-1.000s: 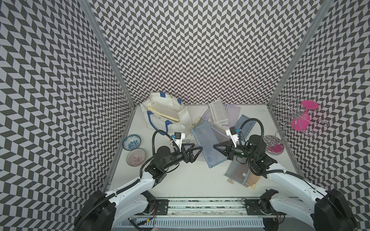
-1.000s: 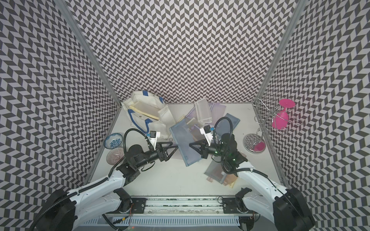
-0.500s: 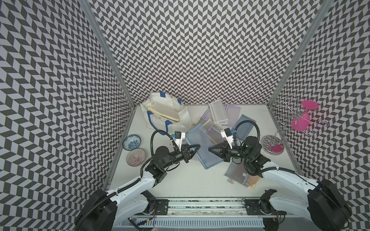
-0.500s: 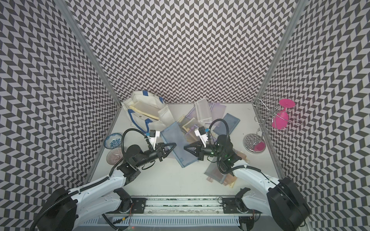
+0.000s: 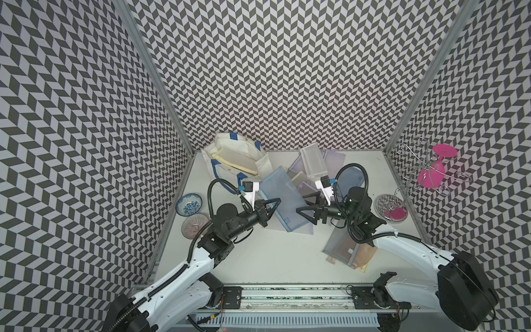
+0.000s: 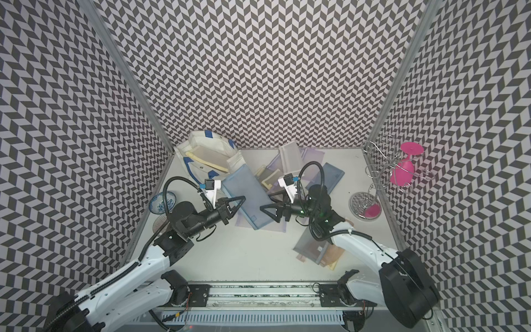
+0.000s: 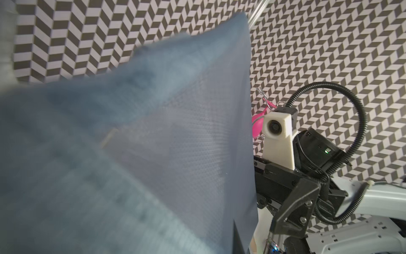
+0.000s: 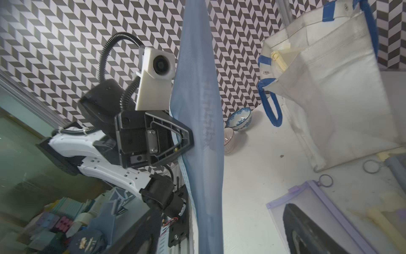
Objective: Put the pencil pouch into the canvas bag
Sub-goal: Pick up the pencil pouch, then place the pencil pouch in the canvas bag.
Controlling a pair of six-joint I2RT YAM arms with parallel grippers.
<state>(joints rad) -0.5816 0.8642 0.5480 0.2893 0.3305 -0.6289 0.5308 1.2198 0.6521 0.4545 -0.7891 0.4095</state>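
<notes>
Right now seeing left claw (image 5: 275, 203) clamped shut on the 9 o'clock edge of the blue mesh pencil pouch (image 5: 286, 188), holding it off the table (image 5: 258, 258) near centre. Reading right claw (image 5: 301, 203) as spread wide at the pouch's 3 o'clock, gripping nothing; possibly brushing the mesh, hard to tell. Placing canvas bag (image 5: 232, 145) at 11 o'clock of the table, mouth open, just past the pouch's far end. Noting blue bowl (image 5: 188, 204) at 9 o'clock.
</notes>
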